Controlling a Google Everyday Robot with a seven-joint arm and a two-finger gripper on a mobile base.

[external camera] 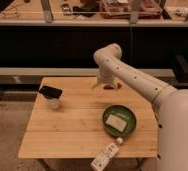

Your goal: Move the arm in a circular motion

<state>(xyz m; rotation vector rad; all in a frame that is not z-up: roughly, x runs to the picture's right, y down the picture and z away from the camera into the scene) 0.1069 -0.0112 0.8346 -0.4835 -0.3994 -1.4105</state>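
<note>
The arm (137, 77) comes in from the right side of the scene, where its thick white base fills the near right corner. It stretches left and away over the table (72, 131), then bends down at a rounded joint. The gripper (107, 86) hangs at the tip, just above the far edge of the table and a little right of centre. It is open. It holds nothing that I can make out.

A circle in the air leaves no mark, so the share already swept cannot be read here. The arm sits at the far side of the tabletop, which could be the far point of a loop. By my judgement the sweep round to the left, near and right sides may be left to do.

Counted:
- one arm with one gripper
- one wooden table
- one green bowl (106, 116) with one pale piece (117, 121) inside
- one bottle (106, 156) lying at the near edge
- one white cup (54, 104) on the left with one dark flat thing (50, 92) on top
</note>
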